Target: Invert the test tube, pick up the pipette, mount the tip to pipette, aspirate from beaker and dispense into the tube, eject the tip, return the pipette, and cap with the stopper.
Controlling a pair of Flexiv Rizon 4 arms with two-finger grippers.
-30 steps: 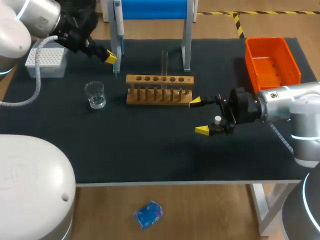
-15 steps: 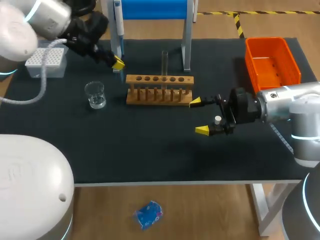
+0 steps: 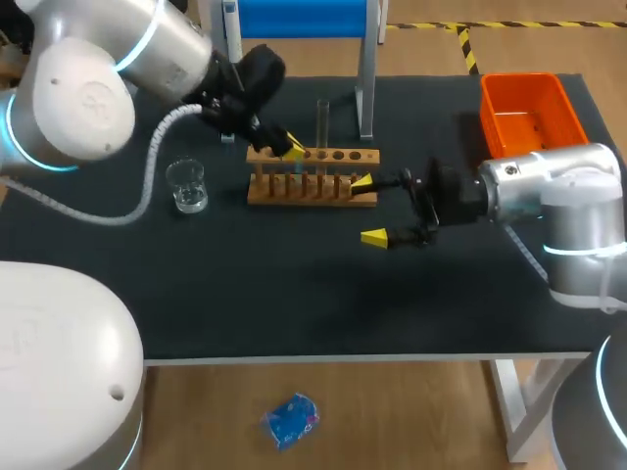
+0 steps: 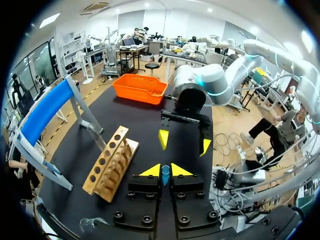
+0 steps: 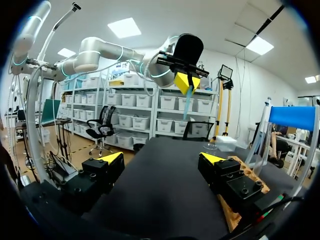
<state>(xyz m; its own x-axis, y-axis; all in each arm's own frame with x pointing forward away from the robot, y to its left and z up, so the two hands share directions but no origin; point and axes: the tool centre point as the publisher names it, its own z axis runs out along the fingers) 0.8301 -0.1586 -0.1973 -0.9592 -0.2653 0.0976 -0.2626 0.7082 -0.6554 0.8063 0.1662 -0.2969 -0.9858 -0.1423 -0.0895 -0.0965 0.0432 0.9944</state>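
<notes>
my left gripper is hanging just over the left end of the wooden test tube rack, its yellow fingers pressed together on a slender pale blue pipette tip that is pointing down from between them; the left wrist view is showing the tip's round blue end pinched between the two pads. my right gripper is sitting low over the black table at the rack's right end, fingers spread wide with nothing between them, one yellow tip close beside the rack and the other out toward the table's front. the two grippers are facing each other across the rack. the glass test tube is standing upright in a hole near the rack's middle. the beaker is resting to the left of the rack, apart from it. the pipette is hanging on the blue-topped stand behind the rack. the orange bin is lying at the far right corner.
</notes>
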